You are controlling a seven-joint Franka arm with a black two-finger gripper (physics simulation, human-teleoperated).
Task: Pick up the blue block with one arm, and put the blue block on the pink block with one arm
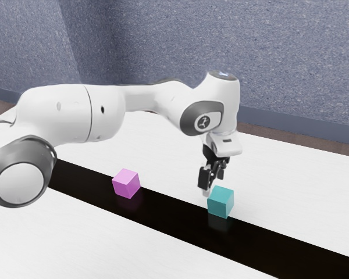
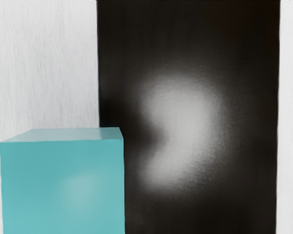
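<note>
Markings: a small white emblem on the grey joint cap (image 1: 203, 121) of the arm (image 1: 104, 113); it cannot be read as letters.

Blue block (image 1: 220, 201): a plain teal-blue cube with flat faces and sharp edges, the top lighter than the sides. It stands upright on the black strip (image 1: 163, 215) of the white table (image 1: 291, 186), near the strip's far edge. In the wrist view the blue block (image 2: 62, 180) sits close under the hand, at the border of strip and white surface.

Gripper (image 1: 206, 187): it hangs tip-down just above the blue block's upper corner, toward the exterior view's left. Whether it is spread or pressed together I cannot tell; it grips nothing.

Pink block (image 1: 126, 183): on the same strip, well apart, toward the exterior view's left.
</note>
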